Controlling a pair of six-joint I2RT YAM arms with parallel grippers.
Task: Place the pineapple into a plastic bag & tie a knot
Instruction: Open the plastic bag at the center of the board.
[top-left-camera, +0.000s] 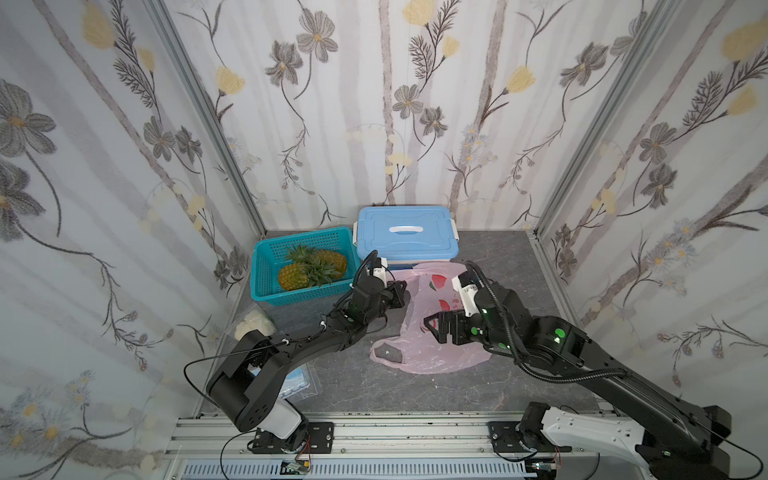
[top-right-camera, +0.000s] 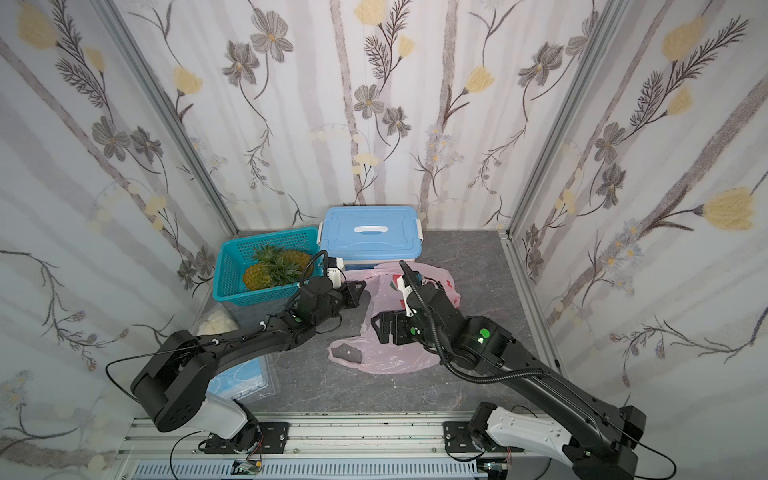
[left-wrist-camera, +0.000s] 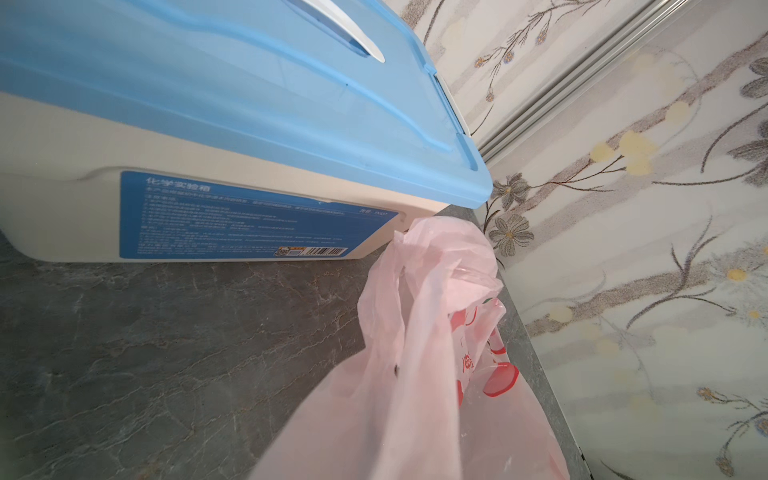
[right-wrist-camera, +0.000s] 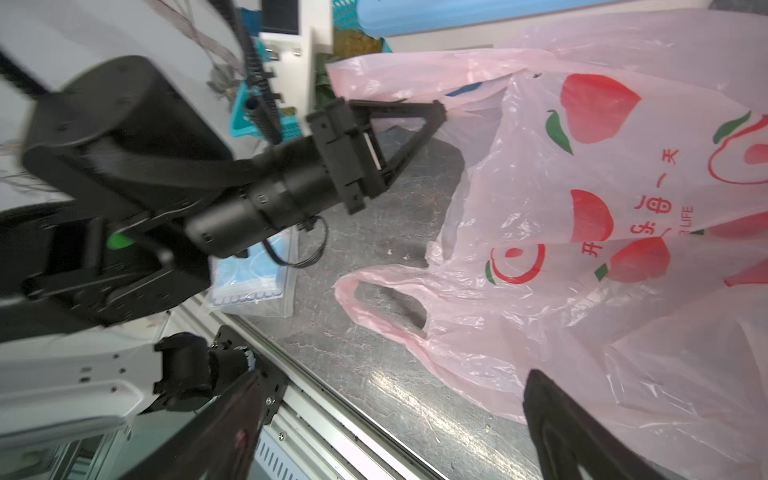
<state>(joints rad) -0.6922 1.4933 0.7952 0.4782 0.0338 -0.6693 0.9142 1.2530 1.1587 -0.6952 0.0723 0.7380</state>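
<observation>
Looking from the left, I see two pineapples (top-left-camera: 309, 270) lying in the teal basket (top-left-camera: 266, 291), neither bagged yet, and beside it my left gripper (right-wrist-camera: 439, 111) is pinched shut on an upper edge of the plastic bag (top-left-camera: 432, 353). The bag sprawls mostly flat on the grey tabletop (top-left-camera: 457, 386) before the blue-lidded box (top-left-camera: 405, 237). My right gripper (top-left-camera: 431, 328) hangs over its middle, jaws spread wide and empty. With only one edge held, the mouth may sag closed, and a sharp tug could tear the thin film.
</observation>
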